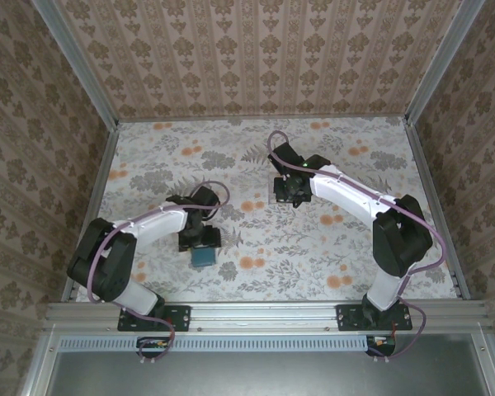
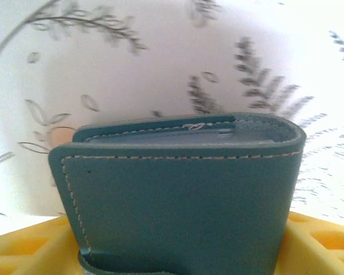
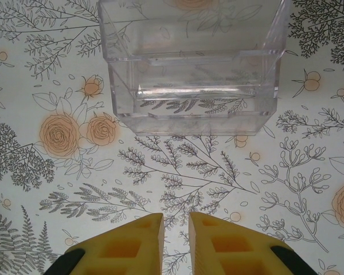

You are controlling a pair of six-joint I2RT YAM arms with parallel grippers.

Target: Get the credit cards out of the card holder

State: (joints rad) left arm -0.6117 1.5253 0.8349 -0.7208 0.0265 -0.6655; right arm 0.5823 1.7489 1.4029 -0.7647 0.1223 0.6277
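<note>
The card holder (image 1: 204, 256) is held up between the left fingers near the front left of the desk, so the left arm is by far the nearer one. In the left wrist view the card holder (image 2: 178, 212) sits folded shut between the left fingers (image 2: 23, 249). Its long side runs across from one finger to the other, and its stitched cover faces the camera.

The fold looks to be at the view's right, where the cover curves round. The open mouth shows along the far top edge, with grey-blue pocket layers inside. I cannot tell the cards from the lining there.

The left fingers stand wide apart, one on each side of the holder. They hold it between them.

The right fingers (image 3: 132, 246) are almost together with a narrow gap and nothing in it. They hover over bare desk, and the clear tray (image 3: 195, 117) lies just ahead of them, well apart from the holder.

Judging from this, the coming move turns on the holder's mouth facing away from the left wrist. The holder needs to be opened, or turned toward the right arm, before any card can be pinched and drawn out along its short way. The right arm must first cross the desk to reach it.
</note>
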